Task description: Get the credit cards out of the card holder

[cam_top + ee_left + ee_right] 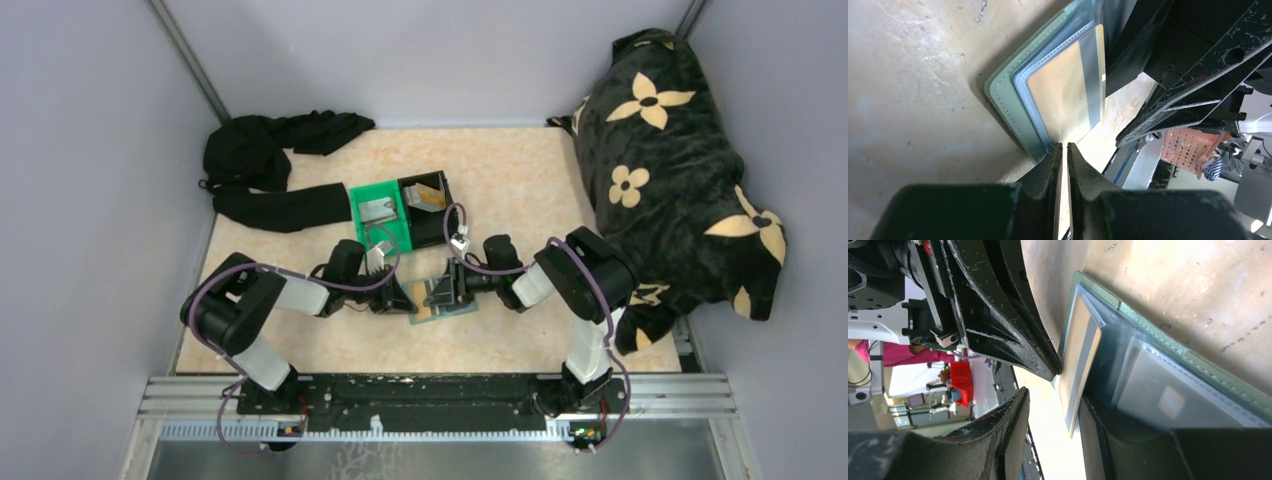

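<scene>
The soft, grey-green stitched bi-fold card holder (pixel 447 303) lies open on the speckled beige table (pixel 500 170), near the middle and just on the near side of the green plastic bin (pixel 357 205). It sits between the two arms' tips. A stiff, thin, tan-gold credit card (pixel 1063 95) with a dark stripe along one long side sticks partly out of a clear plastic sleeve in the card holder.

The left pincer (pixel 1062 147) is nearly shut, its two pads nipping the edge of the card holder. The right pincer (pixel 1054 405) stands partly open and grips nothing. One finger (pixel 1098 440) lies against the clear sleeve panel and the card's free edge falls in the gap. Whether that finger truly presses the card holder flat is hard to tell from this angle.

The credit card looks light, rigid and smooth, so it should slide cleanly but could slip from a shallow pinch. Its bare corner or short edge, well clear of the sleeve, is the sensible place to grip it. The card holder is limp and light and would likely drag along with the credit card unless it is held down. The stitched border or the flat sleeve panel, away from the pocket mouth, seems the best spot to pin it.
</scene>
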